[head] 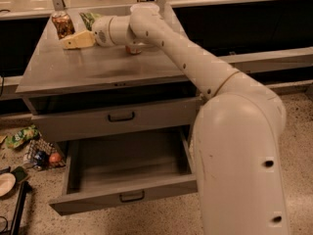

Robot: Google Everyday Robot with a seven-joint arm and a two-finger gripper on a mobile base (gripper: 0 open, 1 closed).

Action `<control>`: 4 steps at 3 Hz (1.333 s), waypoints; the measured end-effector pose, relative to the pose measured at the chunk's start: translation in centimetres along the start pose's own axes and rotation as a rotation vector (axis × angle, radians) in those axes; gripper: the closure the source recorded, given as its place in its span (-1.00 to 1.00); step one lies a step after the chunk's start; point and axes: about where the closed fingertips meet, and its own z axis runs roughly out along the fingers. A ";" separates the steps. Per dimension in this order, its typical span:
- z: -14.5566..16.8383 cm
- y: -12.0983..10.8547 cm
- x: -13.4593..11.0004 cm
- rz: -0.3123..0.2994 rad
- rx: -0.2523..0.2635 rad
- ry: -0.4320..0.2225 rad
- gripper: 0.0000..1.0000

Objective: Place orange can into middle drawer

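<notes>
One orange can (62,23) stands upright at the far left of the tabletop (112,70), not yet gripped. Our tool (74,40) sits just beside it, aimed at its upper part, likely lining up a side grasp. We cannot tell whether the tool is spread or closed. The middle drawer (129,165) is pulled out below, presumably ready to receive the can.

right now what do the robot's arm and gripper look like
The arm is smooth off-white tubing that swells into a bulky rounded joint housing. It is dotted with small dark holes and has a tan ring at the elbow. No cables show. The gripper, over the cabinet top beside the orange can, is a pale yellow wedge on a round white wrist.
</notes>
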 end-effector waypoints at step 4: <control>7.3 -0.4 -1.1 0.002 -0.071 0.007 -1.00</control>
